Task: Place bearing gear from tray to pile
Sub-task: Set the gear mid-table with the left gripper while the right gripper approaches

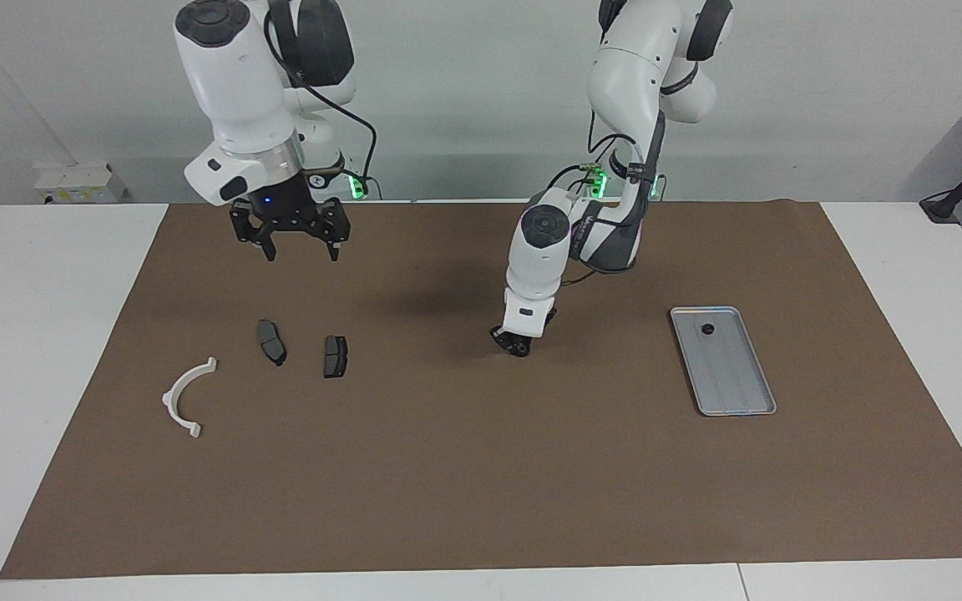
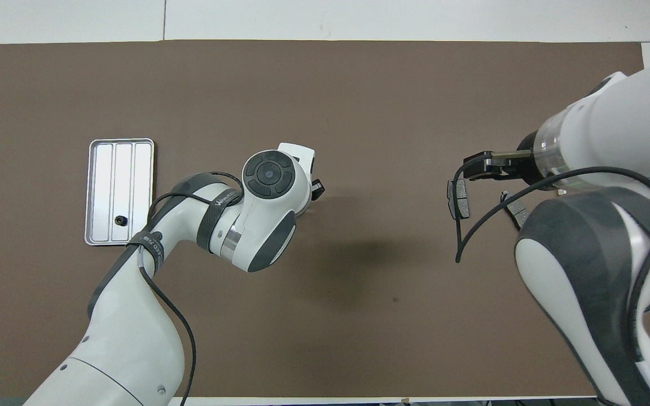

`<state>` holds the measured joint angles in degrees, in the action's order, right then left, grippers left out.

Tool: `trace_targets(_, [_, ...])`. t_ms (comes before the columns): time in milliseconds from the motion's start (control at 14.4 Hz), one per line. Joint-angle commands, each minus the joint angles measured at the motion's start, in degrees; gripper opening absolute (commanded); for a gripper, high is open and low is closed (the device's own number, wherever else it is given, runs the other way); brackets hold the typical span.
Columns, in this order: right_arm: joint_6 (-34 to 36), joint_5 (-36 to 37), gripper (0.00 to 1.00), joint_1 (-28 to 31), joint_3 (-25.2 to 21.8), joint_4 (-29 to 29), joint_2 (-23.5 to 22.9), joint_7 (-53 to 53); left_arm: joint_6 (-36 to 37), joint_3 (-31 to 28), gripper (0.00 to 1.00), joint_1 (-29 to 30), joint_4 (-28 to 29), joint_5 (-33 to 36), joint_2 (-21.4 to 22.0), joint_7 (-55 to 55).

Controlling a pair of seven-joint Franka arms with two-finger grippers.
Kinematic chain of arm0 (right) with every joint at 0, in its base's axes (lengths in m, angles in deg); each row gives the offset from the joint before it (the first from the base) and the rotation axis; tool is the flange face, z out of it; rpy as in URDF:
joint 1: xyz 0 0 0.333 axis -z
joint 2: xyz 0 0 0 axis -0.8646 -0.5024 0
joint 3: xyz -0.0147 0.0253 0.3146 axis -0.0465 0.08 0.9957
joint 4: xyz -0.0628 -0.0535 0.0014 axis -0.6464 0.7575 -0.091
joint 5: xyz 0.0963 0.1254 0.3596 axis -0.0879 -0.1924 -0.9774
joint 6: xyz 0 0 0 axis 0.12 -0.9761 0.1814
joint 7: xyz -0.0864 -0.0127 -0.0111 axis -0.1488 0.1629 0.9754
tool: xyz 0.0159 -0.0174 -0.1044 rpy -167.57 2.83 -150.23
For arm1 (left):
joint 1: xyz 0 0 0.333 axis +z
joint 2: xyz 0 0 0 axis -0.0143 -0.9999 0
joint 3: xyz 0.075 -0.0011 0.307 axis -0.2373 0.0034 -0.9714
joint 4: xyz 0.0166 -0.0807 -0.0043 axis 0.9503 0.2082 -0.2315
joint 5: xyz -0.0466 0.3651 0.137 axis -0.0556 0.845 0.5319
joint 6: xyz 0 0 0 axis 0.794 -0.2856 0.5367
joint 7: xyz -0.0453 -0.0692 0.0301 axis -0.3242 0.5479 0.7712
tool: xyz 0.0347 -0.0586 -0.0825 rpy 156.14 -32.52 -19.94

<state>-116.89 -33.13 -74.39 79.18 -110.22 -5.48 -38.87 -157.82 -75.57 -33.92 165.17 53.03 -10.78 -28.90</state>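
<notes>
The silver ribbed tray lies on the brown mat toward the left arm's end of the table. The small dark bearing gear sits in it at the end nearer the robots; it also shows in the overhead view. The pile lies toward the right arm's end: a white semicircular bracket and two dark brake pads. My left gripper hangs low over the bare mat at mid table, between tray and pile. My right gripper is open, empty and raised over the mat, above the pads.
The brown mat covers most of the white table. In the overhead view the right arm hides the bracket and part of one pad; the other pad shows.
</notes>
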Motion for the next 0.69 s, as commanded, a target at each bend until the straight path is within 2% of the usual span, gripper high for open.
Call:
trace_targets(0, [-4.3, -1.2, 1.00, -1.6, -0.3, -2.5, -0.8, -3.2, 0.3, -0.2, 1.00, 0.4, 1.6, 0.4, 1.7, 0.2])
trace_targets(139, [-5.7, -1.2, 1.00, -2.7, -0.3, -2.5, -2.0, -4.4, 4.1, -1.4, 1.00, 0.3, 0.5, 2.8, 2.2, -0.4])
trace_targets(208, [-6.1, -1.2, 1.00, -2.9, -0.3, -2.5, -2.8, -5.6, 5.8, -1.5, 1.00, 1.0, 1.0, 3.1, 4.2, -2.2])
trace_targets(347, [-8.2, -1.2, 1.00, -5.5, -0.3, -2.5, -4.4, -10.1, 9.3, -1.4, 1.00, 5.5, 5.3, 3.1, 10.5, -13.3])
trace_targets(486, [-10.8, -1.1, 1.00, -6.9, -0.3, -2.5, -6.7, -14.5, 10.1, -1.4, 1.00, 11.2, 11.9, 3.1, 17.3, -24.6])
trace_targets(625, [-13.2, -1.1, 1.00, -9.1, -0.3, -2.1, -9.3, -19.3, 10.1, -1.4, 1.00, 16.3, 15.5, 3.0, 20.5, -34.8])
